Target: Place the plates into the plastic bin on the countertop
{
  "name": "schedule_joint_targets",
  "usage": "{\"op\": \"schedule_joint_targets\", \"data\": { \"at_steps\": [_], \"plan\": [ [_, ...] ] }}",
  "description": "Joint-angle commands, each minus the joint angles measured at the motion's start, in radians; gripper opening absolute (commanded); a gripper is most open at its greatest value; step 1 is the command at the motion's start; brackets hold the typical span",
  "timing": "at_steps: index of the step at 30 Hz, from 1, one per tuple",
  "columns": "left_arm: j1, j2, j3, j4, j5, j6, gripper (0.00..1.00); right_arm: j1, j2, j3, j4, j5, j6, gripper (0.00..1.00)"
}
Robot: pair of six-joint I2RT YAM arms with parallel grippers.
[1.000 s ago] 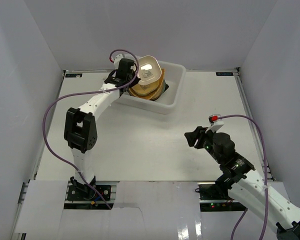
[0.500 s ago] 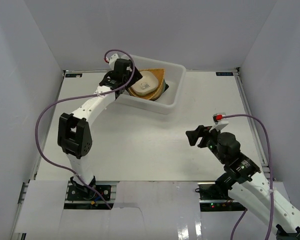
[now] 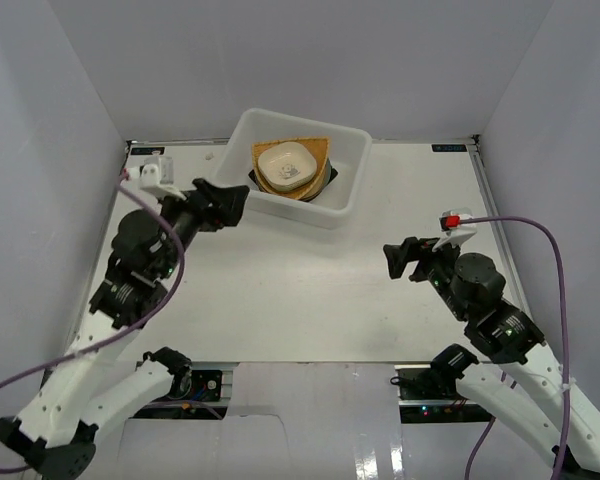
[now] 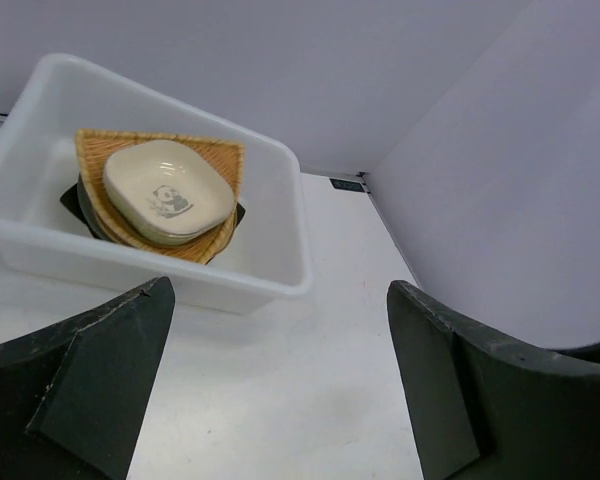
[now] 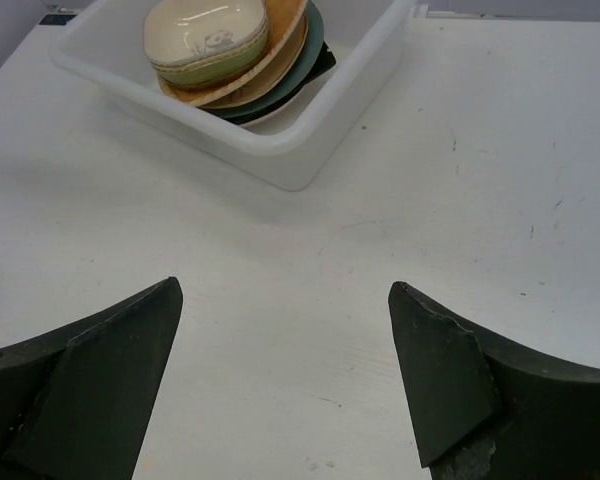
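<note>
The plates (image 3: 292,165) lie stacked inside the plastic bin (image 3: 315,213) at the back of the countertop (image 3: 300,300). On top is a small cream dish (image 4: 165,190) with a panda drawing, resting on a woven tan square plate (image 4: 210,160). From the right wrist view, green, tan, grey-blue and dark plates (image 5: 280,70) show beneath it. My left gripper (image 3: 228,203) is open and empty, just left of the bin and pointing at it. My right gripper (image 3: 401,260) is open and empty over the bare countertop, right of centre.
White walls close in the countertop at the back and on both sides. Metal rails run along its edges (image 3: 485,200). Both arm bases sit at the near edge, with purple cables looping off each arm.
The left gripper has let go of the cream dish onto the stack, opened, and drawn back out of the bin to its left. The right gripper has opened wider and shifted slightly right.
</note>
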Motion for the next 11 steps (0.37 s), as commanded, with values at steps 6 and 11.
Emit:
{"op": "schedule_joint_targets", "data": {
  "at_steps": [6, 11],
  "plan": [
    [0.009, -0.481, -0.312, -0.175, 0.008, 0.047, 0.98, 0.006, -0.125, 0.033, 0.102, 0.189, -0.086, 0.9],
    [0.007, -0.541, -0.357, -0.159, 0.003, 0.05, 0.98, 0.005, -0.112, 0.018, 0.165, 0.239, -0.123, 0.9]
  ]
}}
